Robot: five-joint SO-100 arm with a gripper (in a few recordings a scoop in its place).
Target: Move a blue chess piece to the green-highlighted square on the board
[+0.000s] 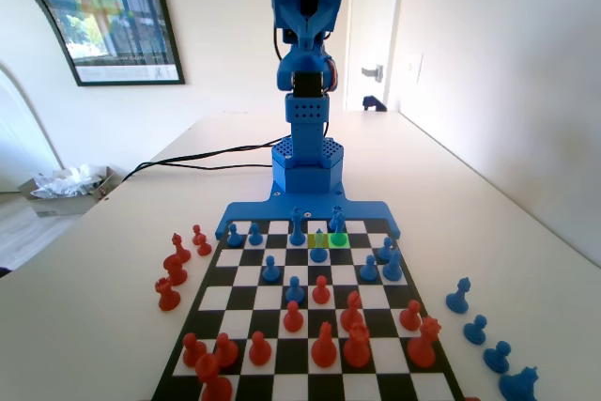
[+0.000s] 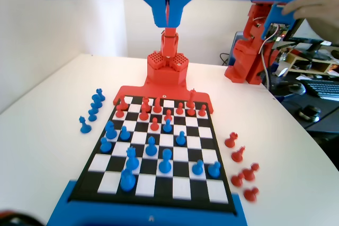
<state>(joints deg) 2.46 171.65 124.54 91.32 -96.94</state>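
White walls stand behind a pale worktop that carries the board. In the fixed view the green square is at the far end, just right of a yellow-green square, and a blue piece stands on its far edge. In the wrist view the pincer hangs high, pressed together and holding nothing.

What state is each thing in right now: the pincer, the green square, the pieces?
Pincer: shut, empty, high above the board.
Green square: lit; a blue piece stands at it, though I cannot tell whether it is on the square or just behind it.
Blue piece: upright.
Board: flat, with pieces standing on it.
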